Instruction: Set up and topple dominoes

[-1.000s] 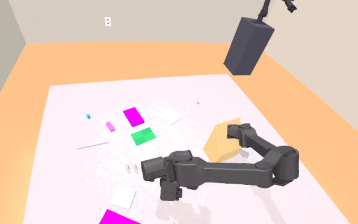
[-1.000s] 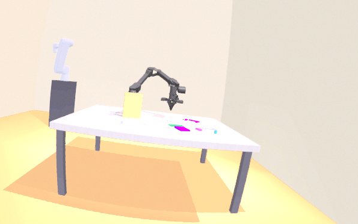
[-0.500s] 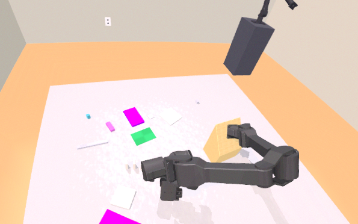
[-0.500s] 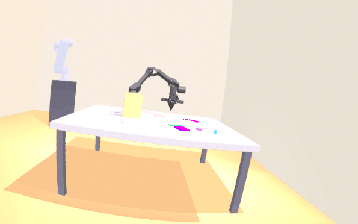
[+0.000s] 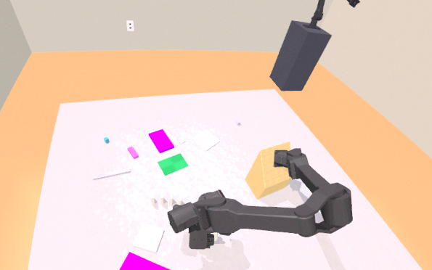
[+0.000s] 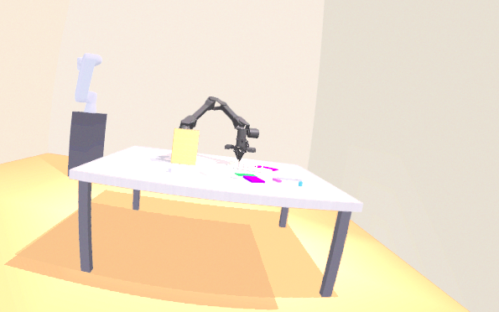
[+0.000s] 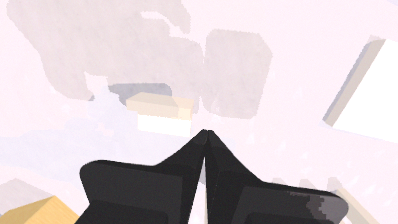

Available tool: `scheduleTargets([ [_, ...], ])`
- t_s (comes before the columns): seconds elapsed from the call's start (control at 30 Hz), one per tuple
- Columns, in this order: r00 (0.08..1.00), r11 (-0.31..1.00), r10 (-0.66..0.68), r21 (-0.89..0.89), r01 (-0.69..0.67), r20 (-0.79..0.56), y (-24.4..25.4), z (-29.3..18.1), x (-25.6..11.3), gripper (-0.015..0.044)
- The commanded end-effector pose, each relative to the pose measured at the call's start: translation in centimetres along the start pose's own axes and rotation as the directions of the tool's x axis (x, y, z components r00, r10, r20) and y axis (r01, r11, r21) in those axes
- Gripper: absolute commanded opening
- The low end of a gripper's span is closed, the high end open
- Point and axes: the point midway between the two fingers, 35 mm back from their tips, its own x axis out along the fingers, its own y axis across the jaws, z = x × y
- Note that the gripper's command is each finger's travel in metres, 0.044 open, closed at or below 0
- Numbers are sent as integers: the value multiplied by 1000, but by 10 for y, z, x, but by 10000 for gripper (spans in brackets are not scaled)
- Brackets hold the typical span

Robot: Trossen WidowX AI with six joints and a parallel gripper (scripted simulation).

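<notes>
My gripper (image 6: 239, 161) (image 7: 206, 134) is shut, with its fingertips together and nothing between them. It points down, low over the table. A pale domino-like block (image 7: 160, 106) lies on the table just beyond and left of the fingertips in the wrist view; the wrist almost hides it in the top view. Six cream dominoes stand in a row in the top view, the leftmost domino (image 5: 153, 200) farthest from the arm. The arm hides the row's right end. In the wrist view, parts of the row show behind the right finger.
A white tile (image 5: 149, 237) (image 7: 372, 95) lies near the row. A tall yellow block (image 5: 271, 174) (image 6: 184, 147) stands under the arm's base. A green sheet (image 5: 173, 164), a magenta plate (image 5: 161, 141), a pink block (image 5: 133, 152) and a pale rod (image 5: 112, 174) lie beyond the row.
</notes>
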Motion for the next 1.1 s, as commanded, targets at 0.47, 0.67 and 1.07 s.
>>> scheduleTargets([
  [0.47, 1000, 1000, 17, 20, -17, -8, 22, -8, 28, 0],
  [0.67, 1000, 1000, 18, 21, -18, -8, 32, -8, 28, 0],
  [1.07, 1000, 1000, 16, 17, -16, -12, 57, -10, -51, 0],
])
